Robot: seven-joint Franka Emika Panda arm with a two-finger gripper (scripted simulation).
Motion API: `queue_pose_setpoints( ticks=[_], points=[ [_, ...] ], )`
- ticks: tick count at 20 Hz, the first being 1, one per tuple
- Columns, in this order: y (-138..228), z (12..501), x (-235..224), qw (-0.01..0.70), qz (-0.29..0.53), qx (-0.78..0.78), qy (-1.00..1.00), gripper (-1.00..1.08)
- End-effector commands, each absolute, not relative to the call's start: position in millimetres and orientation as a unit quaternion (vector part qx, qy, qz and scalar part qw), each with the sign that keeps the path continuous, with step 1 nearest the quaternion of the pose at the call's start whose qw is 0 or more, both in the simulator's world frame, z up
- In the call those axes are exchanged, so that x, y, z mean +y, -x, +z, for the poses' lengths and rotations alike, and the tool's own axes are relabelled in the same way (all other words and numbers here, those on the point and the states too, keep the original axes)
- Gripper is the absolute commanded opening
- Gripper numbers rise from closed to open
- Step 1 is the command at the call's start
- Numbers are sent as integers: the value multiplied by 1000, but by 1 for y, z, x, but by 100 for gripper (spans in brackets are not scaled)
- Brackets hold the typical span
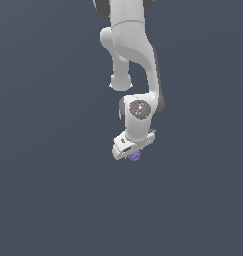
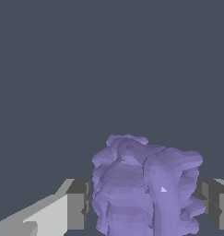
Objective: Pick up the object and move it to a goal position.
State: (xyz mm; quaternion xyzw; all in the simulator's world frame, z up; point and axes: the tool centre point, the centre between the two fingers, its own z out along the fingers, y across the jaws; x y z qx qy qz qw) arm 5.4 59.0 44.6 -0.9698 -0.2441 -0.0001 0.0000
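Note:
The object (image 1: pixel 135 156) is a tiny purple knobbly lump, right under the white hand of the arm in the exterior view. In the wrist view the object (image 2: pixel 145 184) is in the gap between my two fingers. The grey pad of one finger (image 2: pixel 79 203) is on one side and the other finger (image 2: pixel 215 203) is on the opposite side. My gripper (image 1: pixel 133 153) is open around the object; in the wrist view the gripper (image 2: pixel 146 205) shows only its fingertips. The fingers are hidden behind the hand in the exterior view.
The white arm (image 1: pixel 135 55) reaches down from the top of the exterior view. A plain dark grey-blue ground (image 1: pixel 43 190) lies all around, with no other object in view.

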Motion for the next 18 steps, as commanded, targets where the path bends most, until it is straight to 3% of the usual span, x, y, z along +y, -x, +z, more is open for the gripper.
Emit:
queue_pose_setpoints(
  ticks=[1, 18],
  points=[
    [-12, 50, 57, 0, 0, -244, 970, -100],
    [-54, 82, 42, 0, 0, -244, 970, -100]
  ],
)
